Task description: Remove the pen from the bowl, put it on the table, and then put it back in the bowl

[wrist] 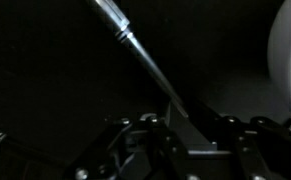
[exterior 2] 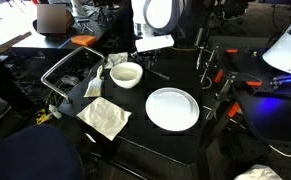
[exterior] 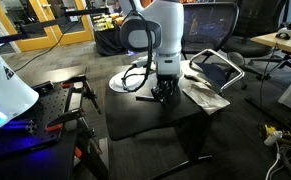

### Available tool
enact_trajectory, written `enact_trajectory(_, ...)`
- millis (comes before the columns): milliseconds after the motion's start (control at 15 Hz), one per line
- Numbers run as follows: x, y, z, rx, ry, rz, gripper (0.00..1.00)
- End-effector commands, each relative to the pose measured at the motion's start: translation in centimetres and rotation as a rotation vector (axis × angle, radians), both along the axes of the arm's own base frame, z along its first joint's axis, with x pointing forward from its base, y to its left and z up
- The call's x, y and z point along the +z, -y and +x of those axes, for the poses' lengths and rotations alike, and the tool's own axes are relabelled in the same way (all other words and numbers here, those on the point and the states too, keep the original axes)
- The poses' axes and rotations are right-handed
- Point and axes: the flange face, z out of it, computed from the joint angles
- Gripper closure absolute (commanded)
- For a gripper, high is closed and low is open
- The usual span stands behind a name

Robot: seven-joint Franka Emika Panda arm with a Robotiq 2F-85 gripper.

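Observation:
The pen (wrist: 135,55) is a slender stick that runs from the top of the wrist view down between my gripper's (wrist: 183,125) jaws, which are closing on its end. In an exterior view the gripper (exterior: 165,95) is low over the black table (exterior: 135,125), and the pen (exterior: 145,98) sticks out sideways close to the tabletop. The white bowl (exterior 2: 126,74) stands near the table's (exterior 2: 135,145) edge, with the gripper (exterior 2: 153,62) just beside it. The pen is outside the bowl.
A flat white plate (exterior 2: 172,108) lies on the table beside the bowl. A crumpled cloth (exterior 2: 105,117) hangs at the table's corner, also visible in the other view (exterior: 200,95). A white curved surface (wrist: 290,50) fills the wrist view's right edge. Chairs and clamps surround the table.

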Motion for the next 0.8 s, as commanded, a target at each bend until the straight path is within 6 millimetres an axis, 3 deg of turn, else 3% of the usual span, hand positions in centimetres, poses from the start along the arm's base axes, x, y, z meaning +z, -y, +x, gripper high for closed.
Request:
enact_trajectory(0, -0.5, 0.3, 0.0, 0.01, 0.011, 0.014, 0.99)
enact_trajectory(400, 0.6, 0.8, -0.4, -0.006, 0.011, -0.004, 0.96)
enact_trajectory(733, 2.3, 3.2, -0.9, -0.043, 0.014, -0.029, 0.96)
